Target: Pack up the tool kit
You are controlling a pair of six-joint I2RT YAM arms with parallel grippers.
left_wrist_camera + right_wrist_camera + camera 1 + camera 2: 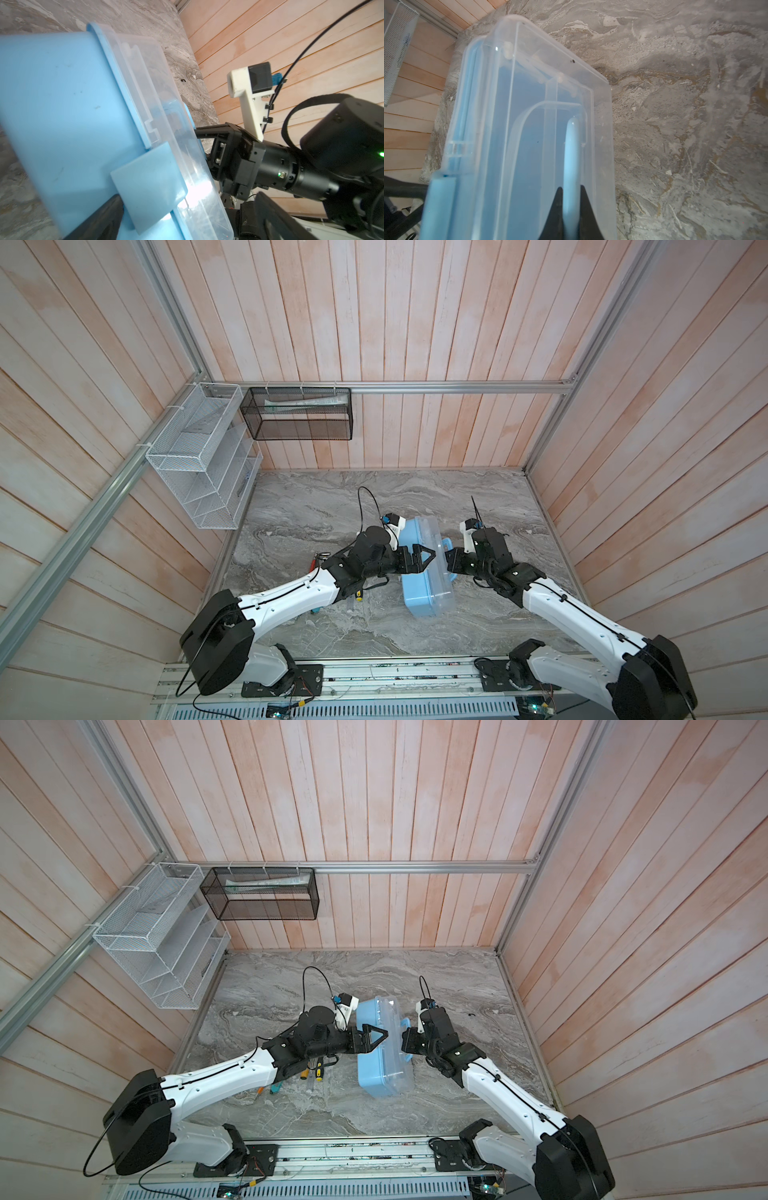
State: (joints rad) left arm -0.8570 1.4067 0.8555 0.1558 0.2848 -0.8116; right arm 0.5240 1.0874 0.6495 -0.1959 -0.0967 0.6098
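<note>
Mid-desk (374, 497), the case (424, 572) stands on its side, lid shut, seemingly empty: my right jaws clamped on its handle (572, 158), left jaws wide apart by the latch (149, 187), screwdrivers (316, 1073) loose toward the left edge, so I'd say packing's barely started.

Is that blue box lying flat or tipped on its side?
Tipped on its side: in a top view the case has its blue base facing left, clear lid right; the right pincer is shut on its handle.
</note>
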